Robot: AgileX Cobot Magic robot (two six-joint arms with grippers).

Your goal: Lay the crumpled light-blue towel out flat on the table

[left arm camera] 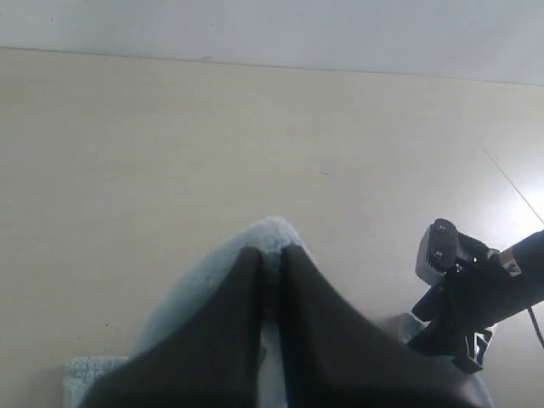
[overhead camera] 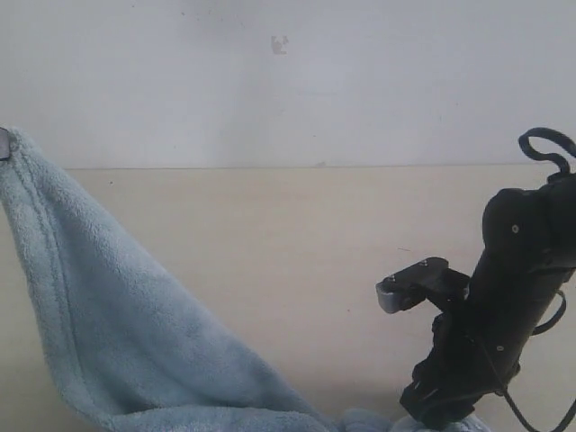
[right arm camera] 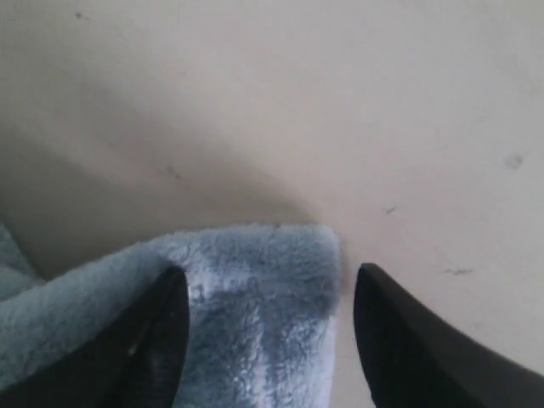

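Left end effector (overhead camera: 4,144), at the left frame edge, grips the towel (overhead camera: 135,342) corner raised above the table (overhead camera: 297,234); right arm (overhead camera: 504,297) slants down at lower right. Left wrist: jaws pinched on towel. Right wrist: right end effector (right arm camera: 270,280) spread wide, towel corner between.

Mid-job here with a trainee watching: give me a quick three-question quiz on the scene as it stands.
1. True or false: the left gripper is shut on the towel.
2. The right gripper has its jaws: A) shut on the towel; B) open, with a towel corner between them; C) out of view.
3. Fill in: the towel corner at the right gripper lies on the ____.
Key: 1 true; 2 B; 3 table.
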